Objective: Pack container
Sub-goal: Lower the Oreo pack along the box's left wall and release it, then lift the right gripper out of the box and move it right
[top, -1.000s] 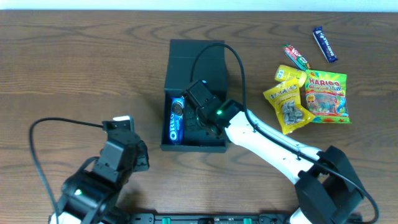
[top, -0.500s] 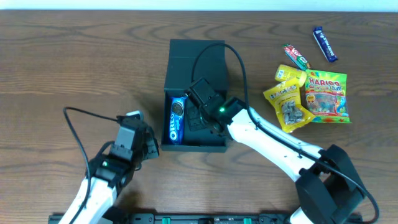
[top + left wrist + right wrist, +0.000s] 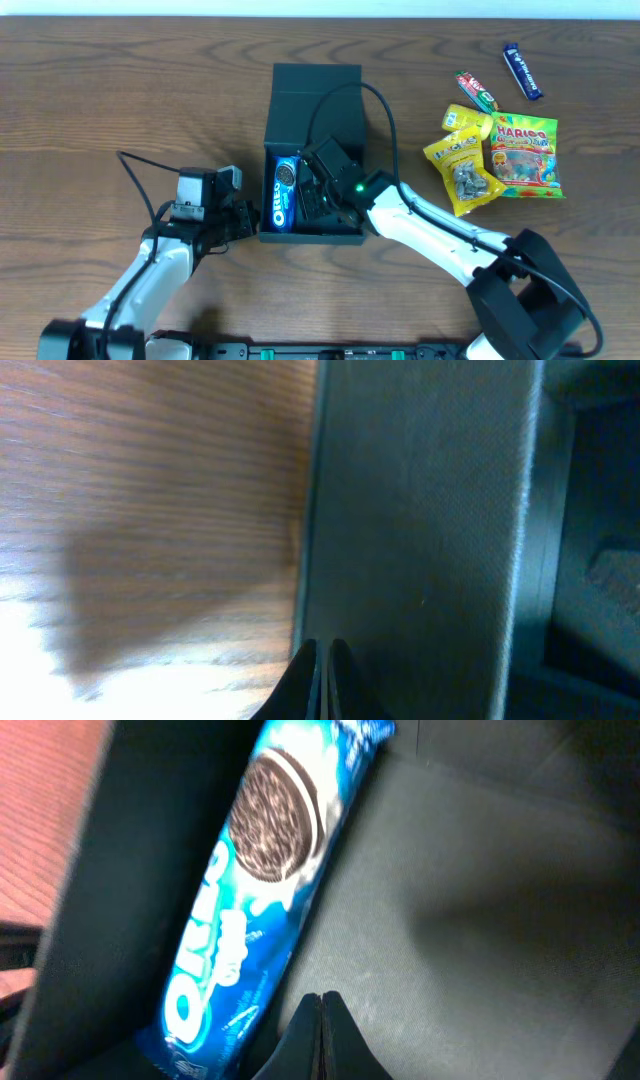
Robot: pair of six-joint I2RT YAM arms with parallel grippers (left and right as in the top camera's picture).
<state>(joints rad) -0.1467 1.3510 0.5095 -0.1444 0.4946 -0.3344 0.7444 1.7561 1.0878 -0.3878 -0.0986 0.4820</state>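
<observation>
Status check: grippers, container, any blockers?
Left gripper shut, at container outer left wall. Right gripper shut, empty, inside container beside Oreo pack. Haribo bag outside, unpacked. No blockers seen.

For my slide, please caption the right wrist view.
Closed fingers inside the dark container, beside a blue Oreo pack.

The brown wood-grain table (image 3: 120, 90) carries the dark container (image 3: 312, 90) near its middle, its flap lid laid back toward the far edge; well to its right lie the snack packs; a green and yellow Haribo bag (image 3: 525, 155) touches a yellow bag and a small yellow pack on their right; just beyond these lie a slim red and green bar (image 3: 477, 90) and, apart from it, a blue bar (image 3: 522, 70), both aslant.
</observation>
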